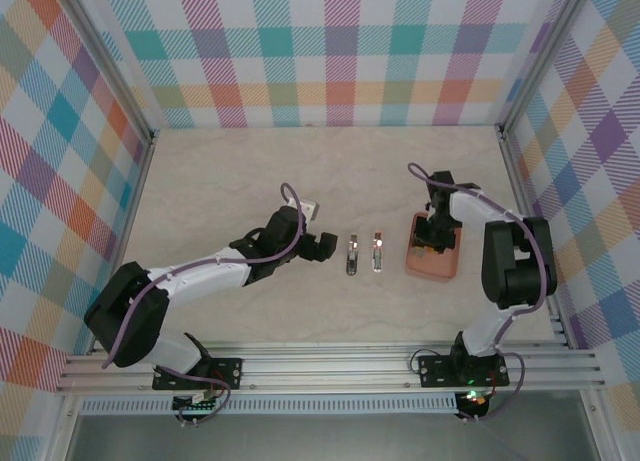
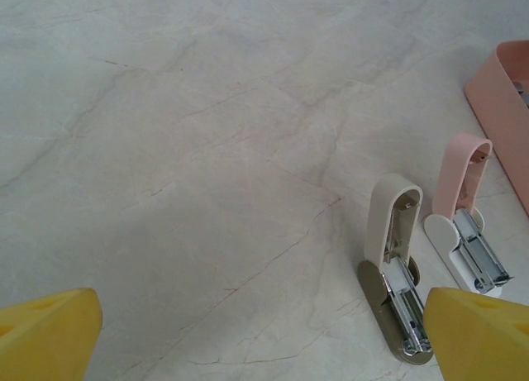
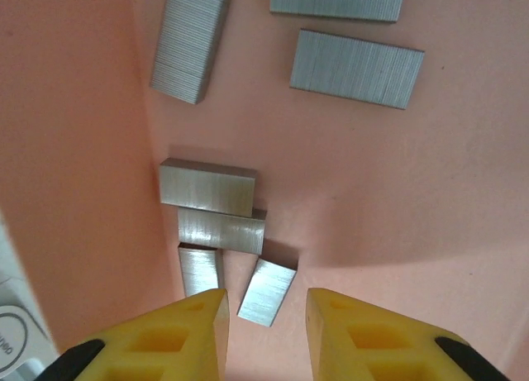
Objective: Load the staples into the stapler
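Note:
Several grey staple strips lie in the salmon tray (image 3: 463, 232). My right gripper (image 3: 266, 319) hangs open just above the tray floor, and one short tilted strip of staples (image 3: 267, 292) lies between its yellow fingertips, touching neither. Three more strips (image 3: 208, 187) are stacked against the tray's left wall, and longer ones (image 3: 357, 69) lie farther off. Two staplers lie hinged open on the table, a beige and gold one (image 2: 395, 273) and a pink and white one (image 2: 467, 224). My left gripper (image 2: 264, 348) is wide open and empty, just left of the staplers (image 1: 352, 253).
The tray (image 1: 432, 264) sits right of the pink stapler (image 1: 378, 251), with my right gripper (image 1: 432, 236) inside it. Checked walls enclose the table on three sides. Bare marble-pattern tabletop (image 1: 220, 181) stretches to the back and left.

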You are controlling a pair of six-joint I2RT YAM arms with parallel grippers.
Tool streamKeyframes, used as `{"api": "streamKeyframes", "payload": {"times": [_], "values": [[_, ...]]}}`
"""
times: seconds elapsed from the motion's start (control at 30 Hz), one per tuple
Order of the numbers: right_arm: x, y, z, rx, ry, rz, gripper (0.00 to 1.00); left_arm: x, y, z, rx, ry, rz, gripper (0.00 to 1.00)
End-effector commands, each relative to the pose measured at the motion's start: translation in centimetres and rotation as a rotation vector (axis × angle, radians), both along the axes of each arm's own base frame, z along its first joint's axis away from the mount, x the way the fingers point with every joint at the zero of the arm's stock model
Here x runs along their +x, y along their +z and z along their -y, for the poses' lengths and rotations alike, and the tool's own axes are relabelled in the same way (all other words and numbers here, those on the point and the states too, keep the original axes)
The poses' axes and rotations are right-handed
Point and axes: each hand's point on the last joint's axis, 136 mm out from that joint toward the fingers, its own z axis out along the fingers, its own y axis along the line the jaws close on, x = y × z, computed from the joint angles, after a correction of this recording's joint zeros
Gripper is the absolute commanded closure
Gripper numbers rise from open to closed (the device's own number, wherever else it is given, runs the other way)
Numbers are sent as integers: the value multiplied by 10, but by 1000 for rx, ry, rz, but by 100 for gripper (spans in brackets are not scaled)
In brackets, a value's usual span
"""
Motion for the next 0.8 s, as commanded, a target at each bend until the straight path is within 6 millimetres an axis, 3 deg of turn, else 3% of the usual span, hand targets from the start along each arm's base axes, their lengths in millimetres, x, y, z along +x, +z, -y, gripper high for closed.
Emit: {"api": "streamKeyframes", "payload": {"times": [0.0,0.27,0.77], "values": [[8,-1,1,-5,11,15,70,-3,9,3,-17,-3,31,0],[10,-12,-3,17,12,3,69,-3,9,2,-14,-1,30,0],[-1,-24,12,-67,24,-49,75,-3,6,1,-10,6,22,0]]}}
